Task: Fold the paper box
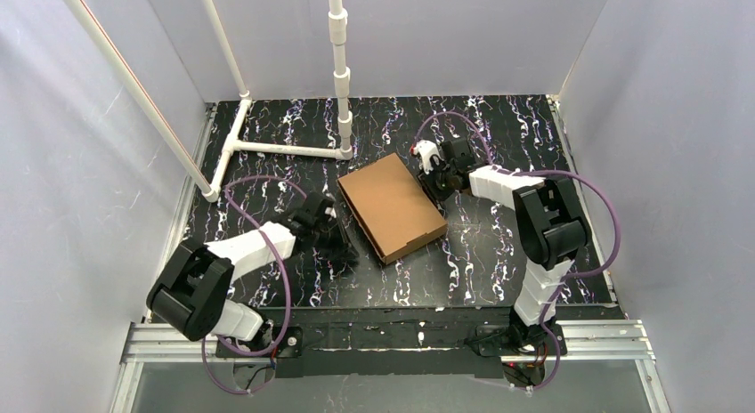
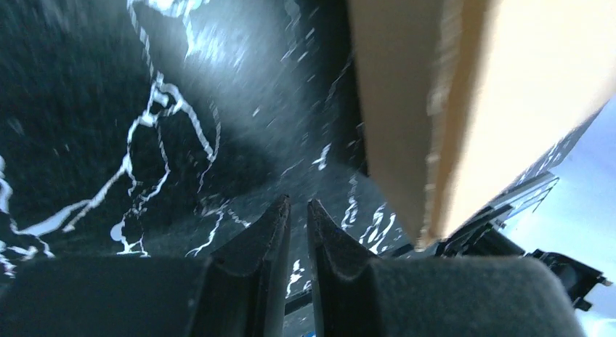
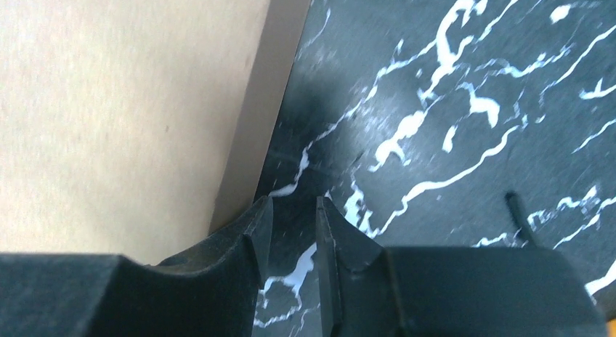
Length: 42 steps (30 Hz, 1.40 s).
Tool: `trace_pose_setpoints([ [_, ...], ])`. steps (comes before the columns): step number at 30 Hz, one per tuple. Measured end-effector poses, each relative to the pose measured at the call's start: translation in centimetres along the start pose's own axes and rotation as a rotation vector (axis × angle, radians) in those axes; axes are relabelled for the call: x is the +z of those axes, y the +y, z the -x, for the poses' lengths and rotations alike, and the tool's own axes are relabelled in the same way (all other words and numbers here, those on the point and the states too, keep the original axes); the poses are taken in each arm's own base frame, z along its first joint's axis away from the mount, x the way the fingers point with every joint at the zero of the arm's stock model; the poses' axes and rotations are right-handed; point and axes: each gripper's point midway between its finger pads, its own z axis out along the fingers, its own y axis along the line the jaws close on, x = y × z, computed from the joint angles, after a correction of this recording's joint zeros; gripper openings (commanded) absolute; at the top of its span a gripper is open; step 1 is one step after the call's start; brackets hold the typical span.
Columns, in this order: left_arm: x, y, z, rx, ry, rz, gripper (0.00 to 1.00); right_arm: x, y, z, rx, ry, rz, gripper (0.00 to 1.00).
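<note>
The paper box (image 1: 392, 206) is a flat, closed brown cardboard box lying skewed in the middle of the black marbled table. My left gripper (image 1: 341, 246) is low over the table just off the box's left near side. In the left wrist view its jaws (image 2: 298, 202) are nearly together and hold nothing, with the box's side wall (image 2: 407, 97) to their right. My right gripper (image 1: 442, 183) is at the box's right far edge. In the right wrist view its jaws (image 3: 294, 202) have a narrow gap and hold nothing, beside the box's corner (image 3: 109, 97).
A white PVC pipe frame (image 1: 285, 148) lies at the back left, with an upright pipe (image 1: 338, 66) behind the box. Grey walls close in the table on three sides. An aluminium rail (image 1: 383, 337) runs along the near edge.
</note>
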Motion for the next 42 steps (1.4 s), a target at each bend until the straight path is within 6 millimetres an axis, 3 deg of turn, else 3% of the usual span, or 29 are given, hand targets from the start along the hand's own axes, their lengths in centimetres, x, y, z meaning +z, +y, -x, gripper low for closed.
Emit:
trace_pose_setpoints([
  [3,0.7,1.4,-2.9,-0.041,0.063,0.004,0.12,-0.7,0.6,-0.9,0.002,0.008,0.005,0.37],
  [5,0.9,1.4,-3.8,-0.059,0.085,0.002,0.10,-1.0,0.9,-1.5,0.006,0.015,0.008,0.37],
  [13,3.3,-3.4,-2.5,-0.079,0.109,-0.032,0.05,-0.9,1.3,-1.4,-0.001,0.000,0.001,0.36],
  [18,4.1,-4.7,-3.1,-0.085,0.164,0.083,0.04,-0.9,0.2,-1.2,-0.023,0.001,-0.062,0.37],
  [26,3.5,-3.6,-3.1,-0.088,0.150,0.195,0.08,-0.8,0.1,-1.3,-0.033,0.011,-0.083,0.39],
  [33,1.7,-2.6,-3.8,-0.049,0.121,0.169,0.08,-0.7,0.5,-1.2,-0.033,0.012,-0.073,0.39],
  [42,1.8,-1.7,-7.0,-0.026,0.164,0.130,0.07,-0.8,0.4,-1.3,-0.030,0.013,-0.075,0.39],
])
